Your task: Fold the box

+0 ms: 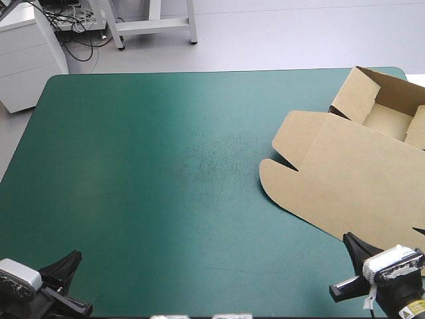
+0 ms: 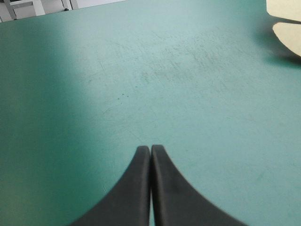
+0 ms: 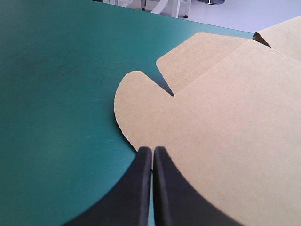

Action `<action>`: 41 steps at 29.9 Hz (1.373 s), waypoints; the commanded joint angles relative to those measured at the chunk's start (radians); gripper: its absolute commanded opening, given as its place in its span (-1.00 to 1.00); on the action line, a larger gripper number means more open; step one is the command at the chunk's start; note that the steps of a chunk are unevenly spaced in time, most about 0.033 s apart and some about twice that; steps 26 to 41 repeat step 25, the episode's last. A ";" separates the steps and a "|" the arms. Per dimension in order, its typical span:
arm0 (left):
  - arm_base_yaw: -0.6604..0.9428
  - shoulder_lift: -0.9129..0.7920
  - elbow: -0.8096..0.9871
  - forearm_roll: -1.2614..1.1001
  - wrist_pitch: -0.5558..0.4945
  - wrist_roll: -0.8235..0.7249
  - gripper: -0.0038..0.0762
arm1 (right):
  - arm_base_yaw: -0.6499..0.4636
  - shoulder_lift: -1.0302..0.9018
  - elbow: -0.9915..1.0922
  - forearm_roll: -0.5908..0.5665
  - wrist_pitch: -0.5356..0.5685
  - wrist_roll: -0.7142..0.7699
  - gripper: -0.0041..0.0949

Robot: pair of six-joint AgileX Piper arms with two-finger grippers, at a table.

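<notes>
The brown box (image 1: 358, 179) lies at the table's right side as an open tray (image 1: 385, 119) near the far right corner, with its lid flat toward the front. Two rounded flaps end the lid on its left. In the right wrist view the lid (image 3: 225, 117) fills the area ahead. My right gripper (image 3: 153, 149) is shut, its tip just over the lid's near edge; the high view shows it (image 1: 349, 238) at the front right. My left gripper (image 2: 150, 148) is shut over bare cover at the front left (image 1: 74, 256), far from the box, whose flap (image 2: 287, 28) shows in the distance.
The teal-green cover (image 1: 166, 166) spreads wide between the two arms. The tray sits close to the table's right edge and far edge. A white cabinet (image 1: 26, 53) stands beyond the far left corner.
</notes>
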 commanded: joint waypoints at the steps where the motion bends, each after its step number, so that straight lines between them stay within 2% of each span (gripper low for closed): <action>1: -0.002 -0.015 -0.018 -0.011 -0.069 -0.006 -0.98 | 0.003 -0.023 -0.003 -0.001 -0.057 0.044 -0.93; 8: -0.002 -0.015 -0.016 -0.011 -0.069 -0.006 -0.98 | 0.003 -0.035 -0.003 -0.033 -0.051 0.077 -0.93; 41: -0.002 -0.015 -0.016 -0.011 -0.069 -0.006 -0.98 | 0.003 -0.035 -0.003 -0.031 -0.054 0.067 -0.93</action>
